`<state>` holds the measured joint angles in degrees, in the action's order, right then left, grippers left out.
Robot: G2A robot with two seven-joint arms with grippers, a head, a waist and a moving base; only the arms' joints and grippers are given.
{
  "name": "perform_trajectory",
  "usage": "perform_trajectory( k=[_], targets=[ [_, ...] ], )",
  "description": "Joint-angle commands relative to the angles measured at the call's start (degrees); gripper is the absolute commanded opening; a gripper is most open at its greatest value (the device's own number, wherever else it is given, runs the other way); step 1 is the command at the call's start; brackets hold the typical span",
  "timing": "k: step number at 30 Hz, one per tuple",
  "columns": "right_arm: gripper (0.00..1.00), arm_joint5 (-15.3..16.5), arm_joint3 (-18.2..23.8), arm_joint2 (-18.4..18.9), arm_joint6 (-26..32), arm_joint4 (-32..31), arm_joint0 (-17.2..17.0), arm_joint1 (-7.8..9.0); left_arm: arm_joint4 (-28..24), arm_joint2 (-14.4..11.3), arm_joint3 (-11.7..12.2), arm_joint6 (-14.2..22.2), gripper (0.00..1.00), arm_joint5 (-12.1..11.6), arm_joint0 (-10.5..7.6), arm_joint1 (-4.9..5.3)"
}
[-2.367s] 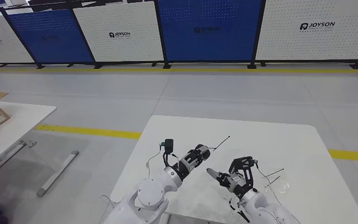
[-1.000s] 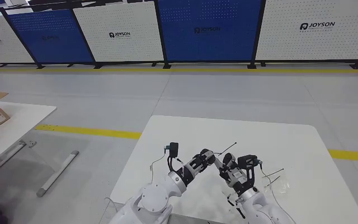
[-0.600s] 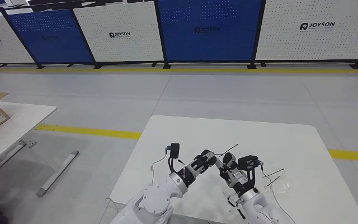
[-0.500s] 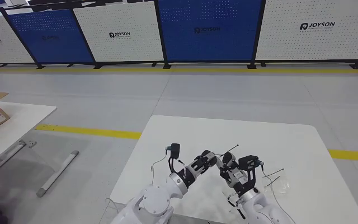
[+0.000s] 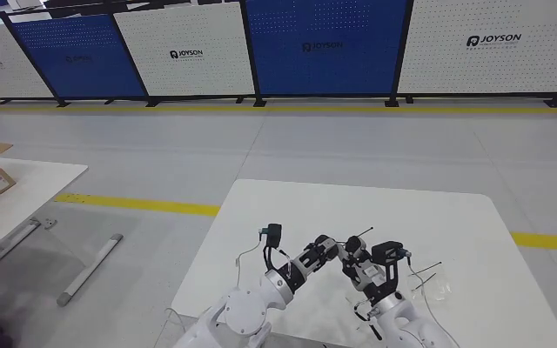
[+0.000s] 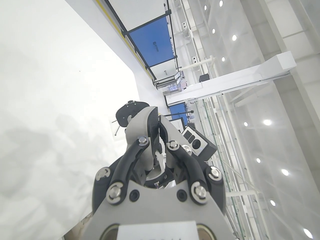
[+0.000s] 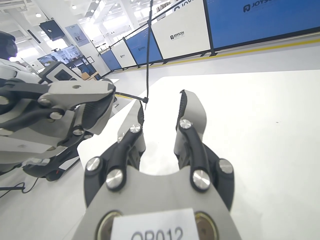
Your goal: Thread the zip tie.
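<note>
- Top view is showing the white surface (image 5: 418, 209) lying under both arms, whose tips are sitting close together above it.
- The left pincer (image 7: 112, 93) is pressing its jaws together on the zip tie (image 7: 149, 38), gripping a short stretch just beside the small head (image 7: 144, 99).
- The right pincer (image 7: 162, 104) is holding its jaws apart, gripping nothing. The head is hanging just past the tip of the finger (image 7: 136, 116) nearer the left pincer, outside the gap. I cannot tell whether it is touching that finger.
- The zip tie's long black strap is rising from the head, up and away from the surface, and a short stub is poking out below the head.
- A few loose dark ties (image 5: 426, 268) are lying on the surface beside the right arm.
</note>
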<state>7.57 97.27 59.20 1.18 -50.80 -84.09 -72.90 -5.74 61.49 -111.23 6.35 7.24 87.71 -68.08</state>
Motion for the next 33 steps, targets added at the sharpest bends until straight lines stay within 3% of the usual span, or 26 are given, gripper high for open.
perform_trajectory(
  k=[1,4,13,19,33],
  targets=[
    [0.32,0.21,0.00,0.07,-0.06,-0.13,0.01,-0.02,0.08,-0.08,0.19,0.07,0.00,0.08,-0.16,-0.03],
    [0.30,0.55,0.11,0.25,-0.14,-0.34,-0.02,-0.03,0.18,-0.19,0.33,0.09,0.00,0.22,-0.36,-0.08],
    [0.00,0.72,0.61,0.48,-0.14,-0.75,-0.30,-0.15,0.17,0.00,0.10,-0.22,0.00,0.13,-0.35,-0.17],
    [0.00,0.87,0.49,0.50,0.08,-0.69,-0.24,-0.27,0.03,0.17,0.34,-0.14,0.00,-0.11,-0.36,-0.22],
    [0.00,0.54,-0.26,-0.08,1.59,-1.83,0.37,-0.59,-1.19,0.53,-0.01,-0.26,0.00,-4.06,0.26,-0.37]
  ],
)
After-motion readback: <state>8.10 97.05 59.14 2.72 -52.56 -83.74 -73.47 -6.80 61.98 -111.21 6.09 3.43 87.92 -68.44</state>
